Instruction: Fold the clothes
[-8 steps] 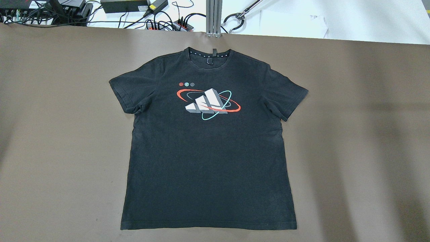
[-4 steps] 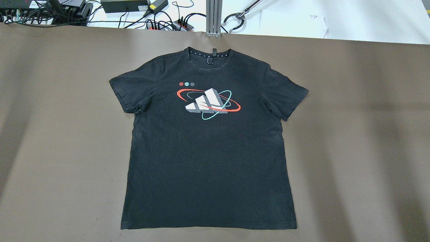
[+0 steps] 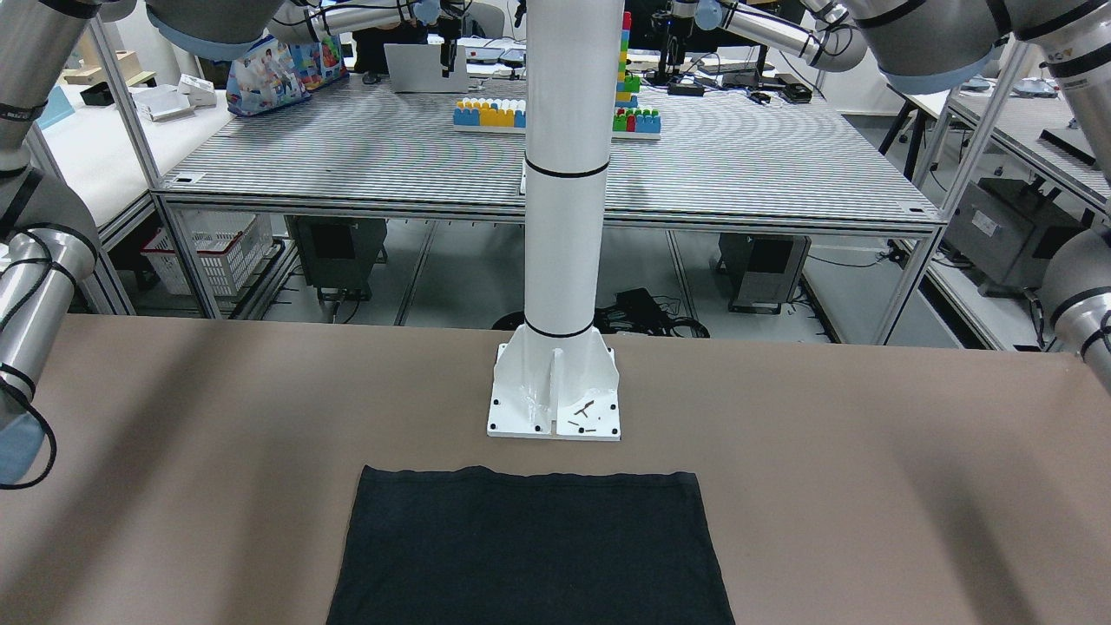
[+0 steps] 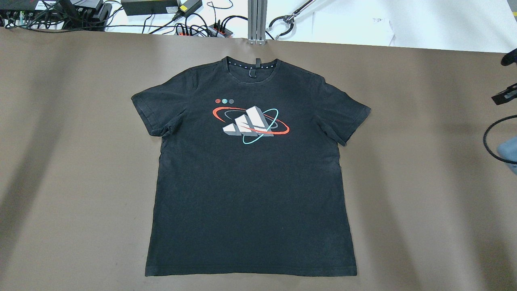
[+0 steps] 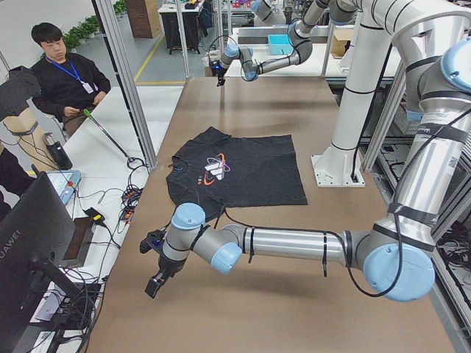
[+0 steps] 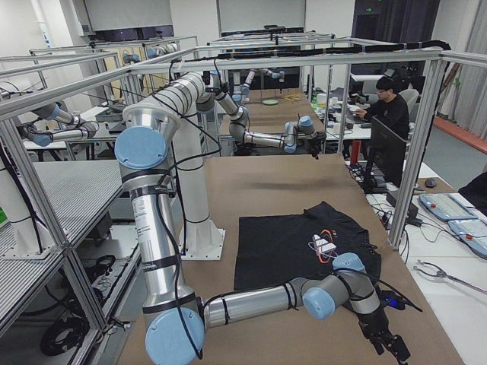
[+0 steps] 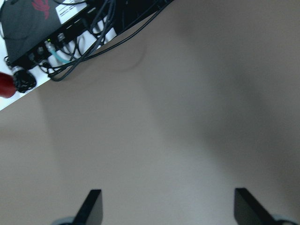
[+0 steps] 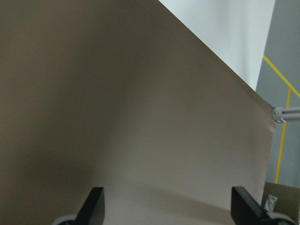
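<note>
Since before, the right arm (image 4: 509,155) has poked in at the worktop's (image 4: 424,202) right edge. Both the right gripper (image 8: 166,204) and left gripper (image 7: 168,206) are wide open, holding nothing. The black T-shirt (image 4: 250,182) lies flat mid-worktop, collar by the far edge's cables (image 4: 190,27), hem by the white pillar (image 3: 564,260). A monitor (image 5: 33,243) beside says HUAWEI.

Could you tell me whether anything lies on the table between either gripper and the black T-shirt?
Nothing visible does. The T-shirt lies flat mid-table; the left gripper and right gripper hover open out at either end, and only bare brown table cover shows between each and the shirt.
</note>
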Motion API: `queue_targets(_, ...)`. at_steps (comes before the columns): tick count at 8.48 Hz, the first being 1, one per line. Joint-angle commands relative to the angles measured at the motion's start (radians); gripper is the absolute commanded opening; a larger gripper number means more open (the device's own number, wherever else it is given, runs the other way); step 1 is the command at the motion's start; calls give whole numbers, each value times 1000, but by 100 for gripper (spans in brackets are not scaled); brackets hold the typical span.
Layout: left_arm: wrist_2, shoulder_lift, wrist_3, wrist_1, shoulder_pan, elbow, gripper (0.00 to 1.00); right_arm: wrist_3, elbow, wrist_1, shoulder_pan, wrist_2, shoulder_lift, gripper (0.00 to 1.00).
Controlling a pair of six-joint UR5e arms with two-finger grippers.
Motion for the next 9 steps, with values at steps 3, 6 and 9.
queue_targets(3,-46,-172,-301,-216,221,217,100,247,-102,14,-143,120,162,94)
queue_targets(6,-46,-247,-487,-219,335,218,100,287,-154,92,-209,131,196,94)
queue_targets(9,-46,-264,-540,-242,395,222,100,289,-154,98,-219,131,194,94)
